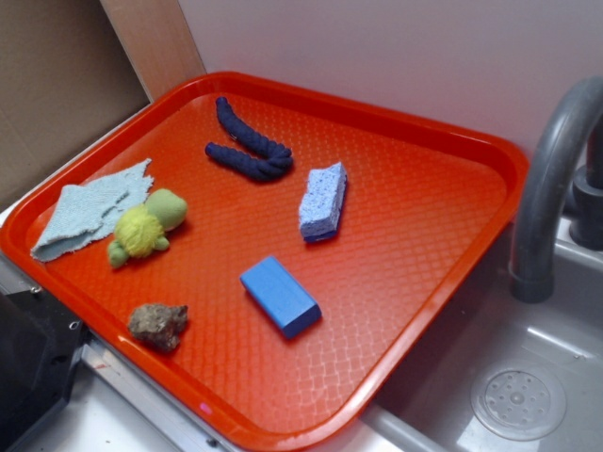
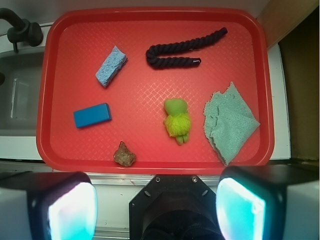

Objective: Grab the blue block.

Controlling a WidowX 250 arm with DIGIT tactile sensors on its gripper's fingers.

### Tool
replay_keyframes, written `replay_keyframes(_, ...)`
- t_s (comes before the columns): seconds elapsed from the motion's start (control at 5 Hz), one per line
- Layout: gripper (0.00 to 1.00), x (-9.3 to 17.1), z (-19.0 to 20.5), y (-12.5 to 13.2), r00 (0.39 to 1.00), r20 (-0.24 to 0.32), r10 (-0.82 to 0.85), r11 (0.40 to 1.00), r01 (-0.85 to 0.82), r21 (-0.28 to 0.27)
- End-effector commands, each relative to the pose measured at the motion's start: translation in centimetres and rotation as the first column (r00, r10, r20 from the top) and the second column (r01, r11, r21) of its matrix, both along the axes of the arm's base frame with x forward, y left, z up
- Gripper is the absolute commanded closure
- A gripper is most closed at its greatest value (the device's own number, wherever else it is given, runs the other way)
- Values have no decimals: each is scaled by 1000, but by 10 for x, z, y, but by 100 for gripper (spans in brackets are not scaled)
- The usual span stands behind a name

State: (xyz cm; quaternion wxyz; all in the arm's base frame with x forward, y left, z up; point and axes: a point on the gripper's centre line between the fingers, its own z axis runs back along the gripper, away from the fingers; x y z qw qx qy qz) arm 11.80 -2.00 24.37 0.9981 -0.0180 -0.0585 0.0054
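Setting: a red tray point(image 2: 155, 22) with a waffle-textured floor is sitting on a counter beside a grey sink point(image 1: 528, 395), a curved grey faucet point(image 1: 551, 179) rising at the sink's edge and a pale wall standing behind.

Gripper point(image 2: 156, 202): showing only in the wrist view, it is hanging above the counter just off the tray's near rim, its two fingers point(image 2: 70, 210) spread wide apart, holding nothing and touching nothing.

Contents of the tray, placed from the gripper:
- Blue block point(image 2: 92, 115): lying flat ahead and to the left, nearest the left finger's side, clear of every other item; in the exterior view point(image 1: 280, 296) it is resting toward the middle of the tray.
- Speckled sponge point(image 2: 111, 66): lying farther ahead than the block, also to the left, apart from it.
- Brown rock-like lump point(image 2: 124, 154): sitting closest of all, just ahead and slightly left.
- Green and yellow plush toy point(image 2: 177, 121): lying ahead, a little right of centre.
- Teal cloth point(image 2: 229, 122): lying crumpled ahead to the right, near the toy.
- Dark navy rope point(image 2: 182, 50): curling at the far side, slightly right.
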Motion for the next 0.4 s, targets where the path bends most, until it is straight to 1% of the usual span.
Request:
replay_keyframes(0.0, 0, 0, 0, 0, 1000, 0, 0, 1000, 0, 0)
replay_keyframes(0.2, 0, 39, -4, -24, 968, -38, -247, 966, 249, 72)
